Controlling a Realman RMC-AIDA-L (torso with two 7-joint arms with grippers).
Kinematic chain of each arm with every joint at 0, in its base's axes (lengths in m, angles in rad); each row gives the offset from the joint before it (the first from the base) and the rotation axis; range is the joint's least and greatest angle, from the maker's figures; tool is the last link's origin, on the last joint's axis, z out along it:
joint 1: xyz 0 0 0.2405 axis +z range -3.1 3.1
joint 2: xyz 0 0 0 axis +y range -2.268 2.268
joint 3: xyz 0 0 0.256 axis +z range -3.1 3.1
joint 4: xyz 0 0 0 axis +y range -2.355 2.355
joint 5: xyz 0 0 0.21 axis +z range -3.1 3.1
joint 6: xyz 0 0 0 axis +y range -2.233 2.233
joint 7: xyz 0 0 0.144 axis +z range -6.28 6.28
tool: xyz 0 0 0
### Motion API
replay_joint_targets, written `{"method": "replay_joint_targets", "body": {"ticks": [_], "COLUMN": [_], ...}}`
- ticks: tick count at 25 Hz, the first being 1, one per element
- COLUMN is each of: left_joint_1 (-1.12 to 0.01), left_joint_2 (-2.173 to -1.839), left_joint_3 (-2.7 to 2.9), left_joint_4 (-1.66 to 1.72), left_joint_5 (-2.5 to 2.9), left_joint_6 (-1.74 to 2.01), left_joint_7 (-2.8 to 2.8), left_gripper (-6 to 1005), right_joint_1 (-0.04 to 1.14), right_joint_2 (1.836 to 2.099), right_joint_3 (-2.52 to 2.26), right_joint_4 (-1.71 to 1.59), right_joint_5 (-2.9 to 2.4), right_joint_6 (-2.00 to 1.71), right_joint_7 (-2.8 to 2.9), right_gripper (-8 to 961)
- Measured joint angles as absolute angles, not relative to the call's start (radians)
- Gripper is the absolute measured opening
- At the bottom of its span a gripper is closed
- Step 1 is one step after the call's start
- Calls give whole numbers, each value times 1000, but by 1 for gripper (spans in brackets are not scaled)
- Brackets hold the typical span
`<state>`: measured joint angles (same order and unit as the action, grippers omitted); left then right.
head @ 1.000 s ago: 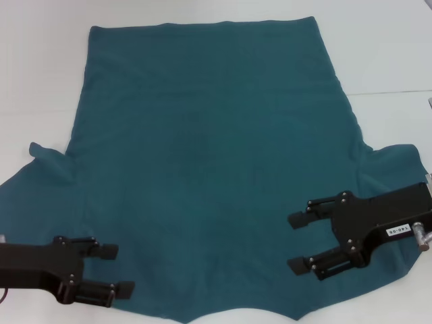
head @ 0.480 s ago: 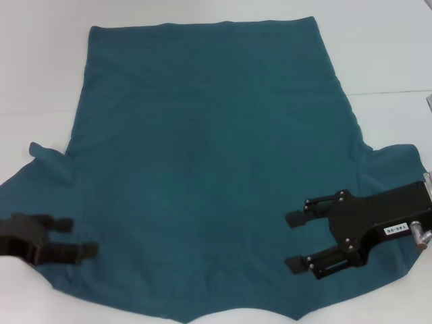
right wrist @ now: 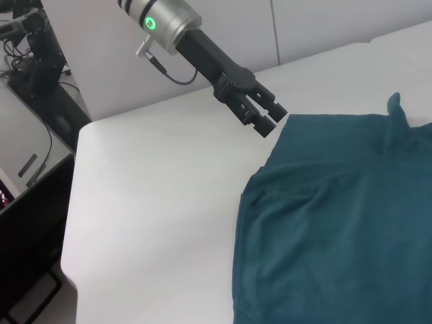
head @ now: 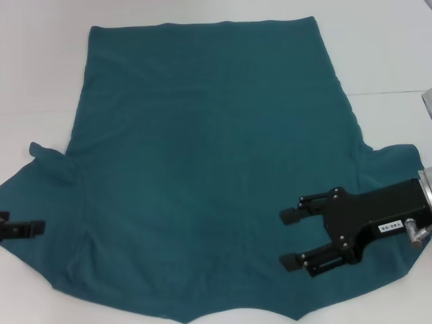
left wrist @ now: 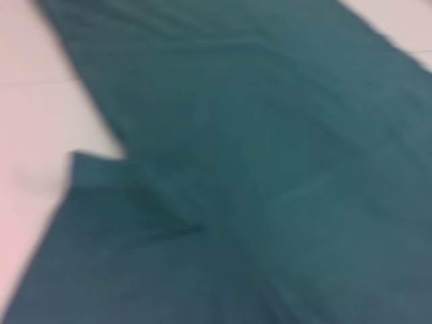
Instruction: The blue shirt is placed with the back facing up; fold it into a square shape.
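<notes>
Teal blue shirt point(head: 209, 169) lies flat, unfolded on the white bench point(head: 378, 54). Left hand point(head: 23, 229) has retreated to the sleeve edge, open; right hand point(head: 293, 239) hovers open over the shirt's body.

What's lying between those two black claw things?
Only the blue shirt, spread flat on the white table. In the head view, plain cloth fills the stretch between the left gripper at its sleeve edge and the open right gripper.
</notes>
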<state>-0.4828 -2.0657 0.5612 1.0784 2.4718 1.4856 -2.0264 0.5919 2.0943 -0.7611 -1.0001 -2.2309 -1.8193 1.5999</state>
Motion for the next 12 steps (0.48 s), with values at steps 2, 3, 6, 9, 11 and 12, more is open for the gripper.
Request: {"method": "replay_joint_targets", "body": {"ticks": [2,3,6,9,11,12], "left_joint_1": [-487,-488,-498,-513,-522,-526], "left_joint_2": [-2068,-2069,-2069,-2068,-2066,-2064], "left_joint_3": [561,562,569,568,564,564], "left_joint_4": [1080,1079,1075,1064,1047,1033], "left_joint_5": [2498,2505,2539,2584,2603,2607], "left_joint_6": [1449,1439,1391,1347,1327,1318], "left_joint_7": [-2060,-2070,-2118,-2170,-2194,-2200], "left_gripper": [936,936,936,936,936,936], "right_joint_1": [593,593,597,604,605,606], "right_joint_2": [2094,2094,2094,2093,2095,2095], "right_joint_3": [-761,-761,-761,-761,-761,-761], "right_joint_4": [-1000,-1000,-1000,-1000,-1000,-999], "right_joint_5": [-2221,-2221,-2213,-2212,-2212,-2212], "right_joint_6": [-1820,-1820,-1821,-1819,-1818,-1818], "right_joint_7": [1601,1601,1611,1620,1621,1621], "right_gripper": [875,875,874,874,873,873]}}
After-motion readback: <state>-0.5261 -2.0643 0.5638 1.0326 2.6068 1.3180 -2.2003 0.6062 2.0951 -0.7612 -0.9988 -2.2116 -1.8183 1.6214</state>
